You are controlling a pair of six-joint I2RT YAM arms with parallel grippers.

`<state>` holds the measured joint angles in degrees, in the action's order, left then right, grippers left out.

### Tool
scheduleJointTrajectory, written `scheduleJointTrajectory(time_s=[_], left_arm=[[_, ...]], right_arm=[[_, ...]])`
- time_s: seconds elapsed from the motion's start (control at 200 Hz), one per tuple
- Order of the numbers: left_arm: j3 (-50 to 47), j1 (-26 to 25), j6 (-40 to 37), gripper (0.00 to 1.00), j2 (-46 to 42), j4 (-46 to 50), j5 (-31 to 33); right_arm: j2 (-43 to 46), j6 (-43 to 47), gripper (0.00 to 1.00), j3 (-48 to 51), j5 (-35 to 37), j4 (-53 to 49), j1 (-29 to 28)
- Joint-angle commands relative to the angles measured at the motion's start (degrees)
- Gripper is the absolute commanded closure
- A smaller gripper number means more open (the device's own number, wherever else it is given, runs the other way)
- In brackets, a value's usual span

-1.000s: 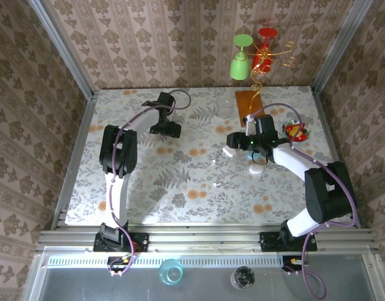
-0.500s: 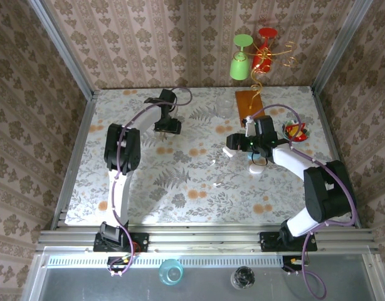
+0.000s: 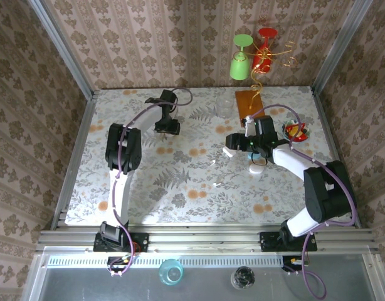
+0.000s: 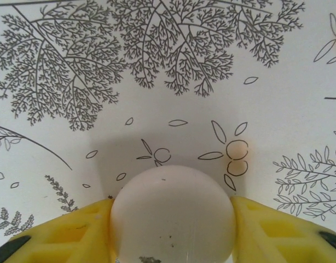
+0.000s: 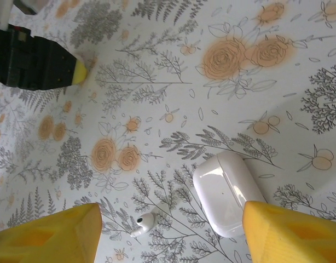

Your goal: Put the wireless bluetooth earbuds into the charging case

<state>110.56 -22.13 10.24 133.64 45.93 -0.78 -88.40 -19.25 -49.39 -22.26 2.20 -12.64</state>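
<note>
My right gripper (image 5: 171, 222) spread, earbud (image 5: 144, 222) at 8 o'clock of closed case (image 5: 229, 193); left gripper (image 4: 172, 230) pinching white pebble case (image 4: 172, 205); I'd centre on it, close gently.

A tiny glossy white plastic earbud (image 5: 143, 222) lies on its side low in the right wrist view, just left of a closed glossy white pebble-shaped charging case (image 5: 228, 193) lying flat, while a second smooth white rounded case (image 4: 172, 224) sits bottom-centre in the left wrist view, clamped by the left gripper (image 4: 172, 207).
</note>
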Motion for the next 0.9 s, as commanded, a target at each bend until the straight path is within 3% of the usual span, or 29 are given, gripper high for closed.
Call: scheduleJointTrajectory(time_s=[0.0, 0.305, 0.44, 0.725, 0.895], left_arm=[[-4.65, -0.20, 2.74, 0.53, -5.12, -5.42, -0.96], [-27.34, -0.53, 17.80, 0.54, -25.21, -28.46, -9.94], [-32.44, -0.63, 28.46, 0.55, -30.00, -32.70, -12.69], [-51.18, -1.08, 57.80, 0.55, -39.85, -58.59, -16.10], [-55.45, -1.47, 65.51, 0.56, -42.60, -63.84, -15.97]], right_arm=[[2.95, 0.89, 0.29, 1.61, -2.16, 4.92, -0.54], [3.37, 2.01, 0.27, 3.80, 1.31, 18.44, -7.37], [-0.05, -1.93, 0.27, 3.68, 3.67, 27.54, -11.37], [-8.75, -3.55, 0.28, 1.53, 3.92, 40.89, -16.55], [-12.62, -1.82, 0.28, -2.08, 2.11, 41.09, -18.15]])
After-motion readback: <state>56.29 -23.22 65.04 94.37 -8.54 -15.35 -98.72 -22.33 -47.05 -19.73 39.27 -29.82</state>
